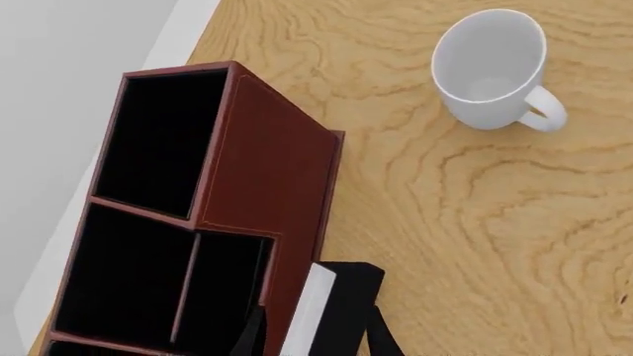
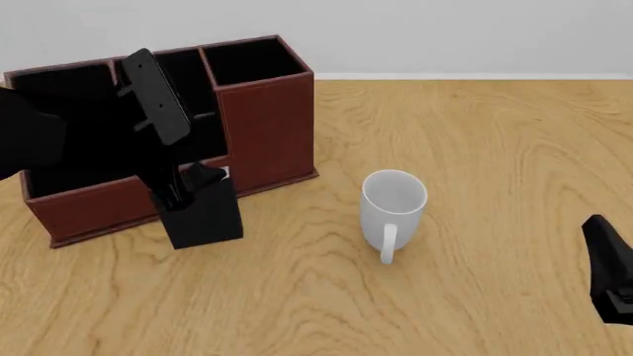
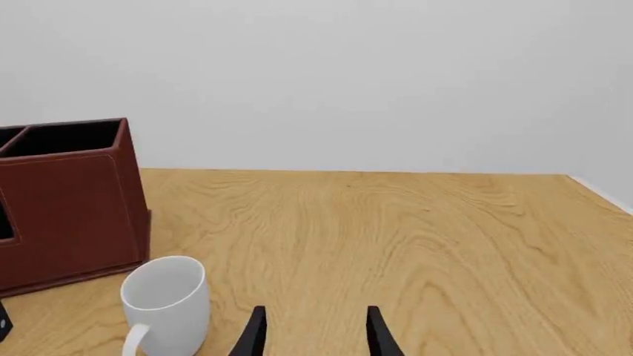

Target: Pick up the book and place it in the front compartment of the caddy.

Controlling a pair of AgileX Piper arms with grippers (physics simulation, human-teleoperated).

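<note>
The black book [image 2: 204, 219] stands upright on the table, close against the caddy's front wall. Its white page edge [image 1: 308, 315] shows in the left wrist view. The reddish-brown caddy [image 2: 267, 126] stands at the back left, with black compartments; it also shows in the left wrist view [image 1: 272, 170]. My left gripper [image 2: 183, 191] is open, reaching down from above the caddy, with its fingertips [image 1: 379, 337] on either side of the book's top. My right gripper [image 3: 314, 337] is open and empty, low at the near right [image 2: 608, 259].
A white mug [image 2: 393, 204] stands upright right of the book, handle towards me; it also shows in both wrist views [image 1: 490, 67] [image 3: 166, 300]. The table's far edge meets a grey wall behind the caddy.
</note>
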